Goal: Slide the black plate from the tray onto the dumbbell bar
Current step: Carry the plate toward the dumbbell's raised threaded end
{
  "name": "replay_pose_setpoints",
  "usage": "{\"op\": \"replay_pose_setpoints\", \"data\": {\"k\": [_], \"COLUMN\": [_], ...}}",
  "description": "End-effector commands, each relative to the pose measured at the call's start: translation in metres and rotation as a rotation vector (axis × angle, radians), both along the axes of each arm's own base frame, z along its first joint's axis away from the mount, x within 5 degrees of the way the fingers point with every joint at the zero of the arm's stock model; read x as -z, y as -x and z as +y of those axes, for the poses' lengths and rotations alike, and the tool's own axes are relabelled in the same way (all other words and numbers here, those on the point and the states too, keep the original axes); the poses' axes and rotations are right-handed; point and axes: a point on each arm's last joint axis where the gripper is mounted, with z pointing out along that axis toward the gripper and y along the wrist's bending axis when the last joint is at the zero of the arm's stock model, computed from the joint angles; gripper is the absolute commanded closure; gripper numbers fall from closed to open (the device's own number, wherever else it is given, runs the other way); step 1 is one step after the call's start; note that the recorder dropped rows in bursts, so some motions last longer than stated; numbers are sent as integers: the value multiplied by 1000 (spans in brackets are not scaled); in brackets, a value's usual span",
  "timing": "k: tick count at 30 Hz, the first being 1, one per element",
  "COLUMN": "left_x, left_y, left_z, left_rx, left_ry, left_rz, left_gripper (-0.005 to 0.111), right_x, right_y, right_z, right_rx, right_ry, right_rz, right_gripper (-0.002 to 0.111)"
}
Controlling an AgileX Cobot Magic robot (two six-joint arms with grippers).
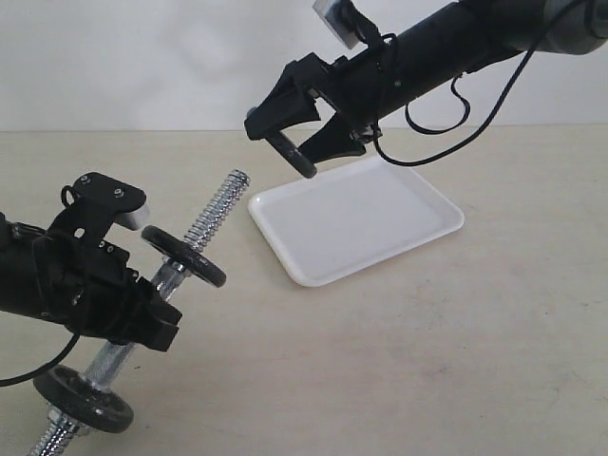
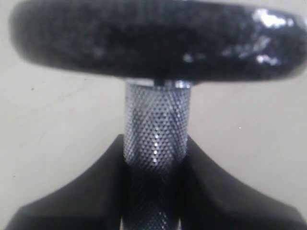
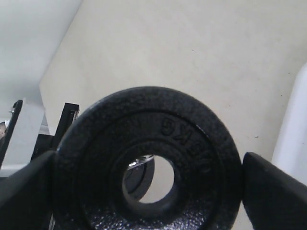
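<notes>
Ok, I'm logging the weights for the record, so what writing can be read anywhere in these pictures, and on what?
"KG": raised letters on the face of the black plate, seen upside down in the right wrist view. The digits next to them are too blurred to read.
No readable text shows on the tray or on the bar.

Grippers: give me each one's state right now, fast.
Left gripper: closed on the dumbbell bar.
Right gripper: closed on the black plate.
</notes>
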Motion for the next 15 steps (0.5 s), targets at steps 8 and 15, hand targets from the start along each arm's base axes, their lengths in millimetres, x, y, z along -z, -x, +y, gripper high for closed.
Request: {"op": "replay_pose_setpoints", "data": {"k": [8, 15], "left_x": [-23, -23], "left_y": [-8, -8], "left_z": [0, 0], "left_rx": [-42, -35], "left_ry": [18, 13], "left_rz": [-122, -124], "left_gripper": [103, 103], "right_x": [-14, -2], "right_y": [-2, -4], "right_z": [3, 21], "right_rx": [12, -30], "right_ry": [-82, -86], "right_rz": [-31, -9], "right_gripper": [108, 108]}}
